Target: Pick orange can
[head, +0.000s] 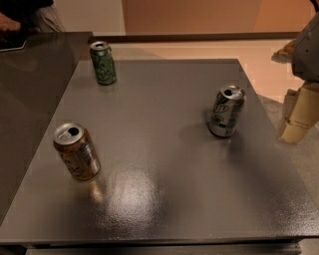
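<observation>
The orange can point(77, 151) stands upright at the front left of the grey table point(164, 189). It has an orange-brown body, a pale label patch and an open silver top. My gripper point(298, 122) hangs at the right edge of the view, beyond the table's right side and far from the orange can. It holds nothing that I can see. The silver-and-green can is the thing nearest to it.
A green can point(103, 63) stands at the table's back left. A silver-and-green can point(227, 111) stands at the middle right. A darker counter point(30, 84) adjoins the table on the left, with a person point(25, 15) behind it. Floor lies beyond the right edge.
</observation>
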`<action>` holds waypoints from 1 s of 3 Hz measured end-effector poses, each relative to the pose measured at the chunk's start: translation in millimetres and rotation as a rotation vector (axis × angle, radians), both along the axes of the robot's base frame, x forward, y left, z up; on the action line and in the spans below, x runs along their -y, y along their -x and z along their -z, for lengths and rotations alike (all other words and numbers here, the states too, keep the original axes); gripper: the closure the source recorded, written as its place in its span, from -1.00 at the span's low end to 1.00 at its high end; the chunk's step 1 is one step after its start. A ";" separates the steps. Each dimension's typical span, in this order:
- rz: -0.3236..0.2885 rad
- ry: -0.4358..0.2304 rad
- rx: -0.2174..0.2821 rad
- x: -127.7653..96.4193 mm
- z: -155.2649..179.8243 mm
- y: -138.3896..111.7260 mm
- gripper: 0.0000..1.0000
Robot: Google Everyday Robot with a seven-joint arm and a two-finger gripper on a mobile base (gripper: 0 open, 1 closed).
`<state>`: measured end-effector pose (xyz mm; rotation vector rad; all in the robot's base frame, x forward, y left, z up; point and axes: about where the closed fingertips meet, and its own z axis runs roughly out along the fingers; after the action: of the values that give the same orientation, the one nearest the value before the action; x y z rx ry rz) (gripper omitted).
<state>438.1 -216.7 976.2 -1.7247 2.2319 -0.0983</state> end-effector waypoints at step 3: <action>-0.121 -0.120 -0.043 -32.7 -10.6 6.7 -1.00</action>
<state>431.5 -183.9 986.7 -1.8075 2.1102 0.0989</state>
